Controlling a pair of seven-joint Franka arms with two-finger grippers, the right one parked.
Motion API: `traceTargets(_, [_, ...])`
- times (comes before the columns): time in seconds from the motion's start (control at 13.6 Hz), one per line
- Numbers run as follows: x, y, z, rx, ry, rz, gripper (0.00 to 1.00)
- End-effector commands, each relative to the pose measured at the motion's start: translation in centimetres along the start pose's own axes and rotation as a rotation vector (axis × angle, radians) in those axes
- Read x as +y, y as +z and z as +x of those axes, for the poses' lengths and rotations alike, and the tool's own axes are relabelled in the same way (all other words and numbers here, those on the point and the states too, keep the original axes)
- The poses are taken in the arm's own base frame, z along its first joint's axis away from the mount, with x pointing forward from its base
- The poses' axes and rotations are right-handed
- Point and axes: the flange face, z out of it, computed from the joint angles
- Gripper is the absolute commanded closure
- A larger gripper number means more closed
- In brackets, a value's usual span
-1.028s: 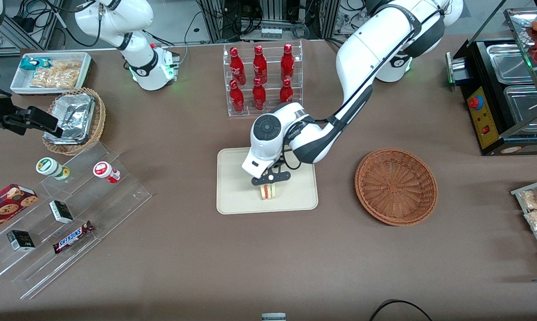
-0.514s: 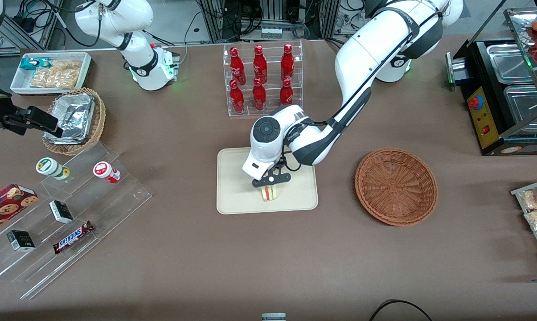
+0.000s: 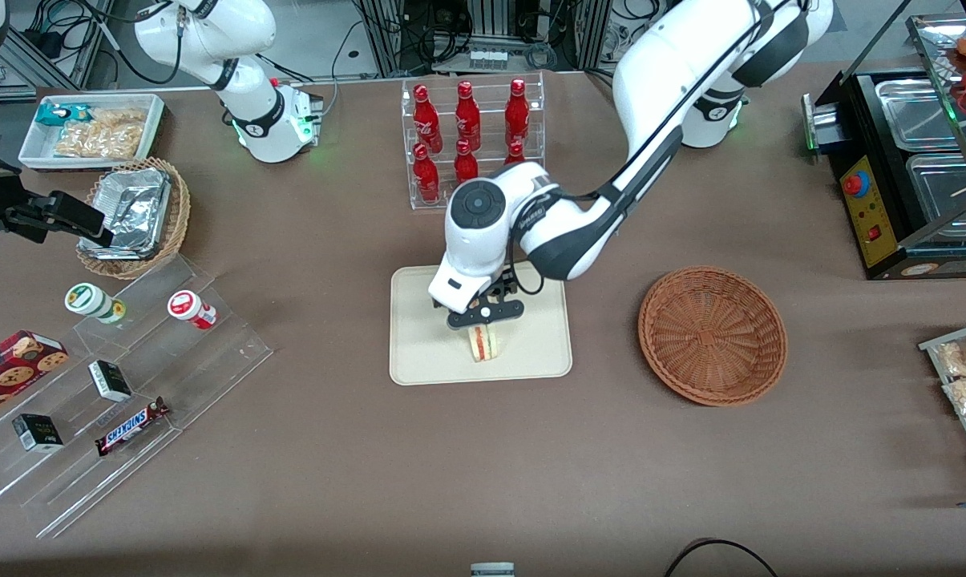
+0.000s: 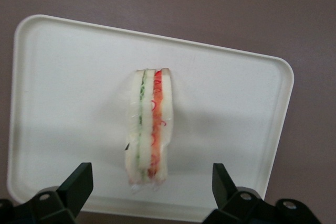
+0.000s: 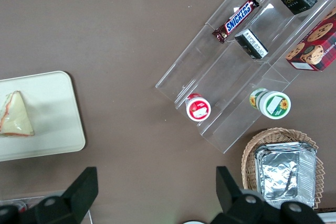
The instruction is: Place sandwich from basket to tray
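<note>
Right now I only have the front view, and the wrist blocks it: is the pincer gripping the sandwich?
Observer: No. In the left wrist view the pincer is open above the sandwich, with a gap to each of the fingers.
Operator: Fully on the tray?
Observer: Yes. It stands filling edge up on the tray, inside the rim on every side.
Operator: Intact?
Observer: The right wrist view shows its triangular bread face whole.
</note>
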Motion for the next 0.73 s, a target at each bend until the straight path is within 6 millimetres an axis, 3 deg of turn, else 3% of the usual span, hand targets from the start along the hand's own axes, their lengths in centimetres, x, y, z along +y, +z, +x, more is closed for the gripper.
traceTargets(0.0, [-1.7,-4.5,-0.2,0.003,-0.035,0.062,0.00])
traceTargets(0.29, [-8.9,-9.7,4.4,-0.027,-0.158,0.216,0.00])
traceTargets(0.44, [-12.6,-11.0,7.3,-0.032,-0.200,0.231,0.00])
traceTargets(0.66, [-18.0,-12.3,9.2,-0.057,-0.105,0.251,0.00])
